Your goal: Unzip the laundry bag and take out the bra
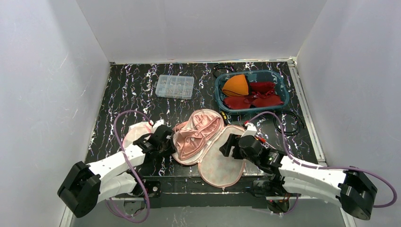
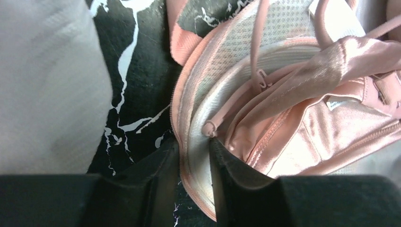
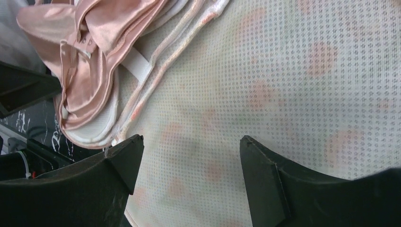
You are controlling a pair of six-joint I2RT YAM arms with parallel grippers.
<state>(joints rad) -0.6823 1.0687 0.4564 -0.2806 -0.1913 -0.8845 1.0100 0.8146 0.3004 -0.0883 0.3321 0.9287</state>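
The bag point(image 1: 220, 163) lies unzipped at the near middle of the table point(image 1: 127, 90), spread like a clamshell. One half is pale mesh with faint pink spots and a pink zip edge, and it lies flat towards the arms. The other half sits behind it and holds the bra point(image 1: 198, 132).

The bra is shiny salmon-pink satin, crumpled and folded over itself, and still inside the far half. In the left wrist view the bra point(image 2: 307, 123) shows stitched seams, a small white label and a thin pink strap running up over the bag's white inner wall point(image 2: 182, 109).

The left gripper point(image 1: 168, 142) is at the bag's left edge. Its jaws point(image 2: 194, 146) stand narrow, one outside and one inside the rim, pinching the bag's wall between them.

The right gripper point(image 1: 227, 144) is over the flat mesh half. Its jaws point(image 3: 189, 146) stand wide apart with only mesh point(image 3: 283, 71) showing between them and nothing held. The bra point(image 3: 94, 28) is up and to the left in that view.

At the far side of the table are a teal bin point(image 1: 279, 85) of red and orange things and a clear box point(image 1: 174, 86).
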